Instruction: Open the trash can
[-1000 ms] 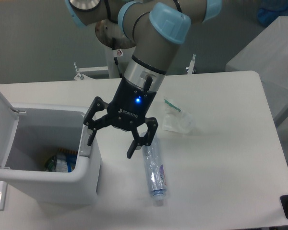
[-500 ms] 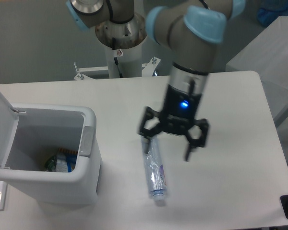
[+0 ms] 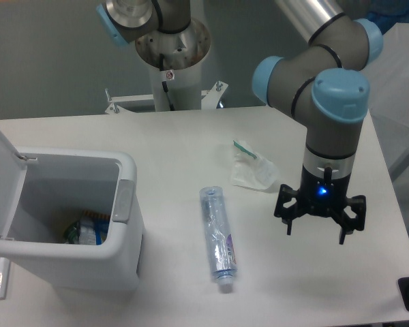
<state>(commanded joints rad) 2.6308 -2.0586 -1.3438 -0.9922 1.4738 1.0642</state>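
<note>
One bottle, clear plastic, lies flat nearest you on the table, mid-front. Left of it your trash can sits at the table's front-left corner, lid swung up and open, some colourful rubbish visible inside. Right side, your gripper hangs above the tabletop with fingers spread wide, holding nothing, touching nothing, well apart from the bin. Farther back, a crumpled clear wrapper lies near the arm.
</note>
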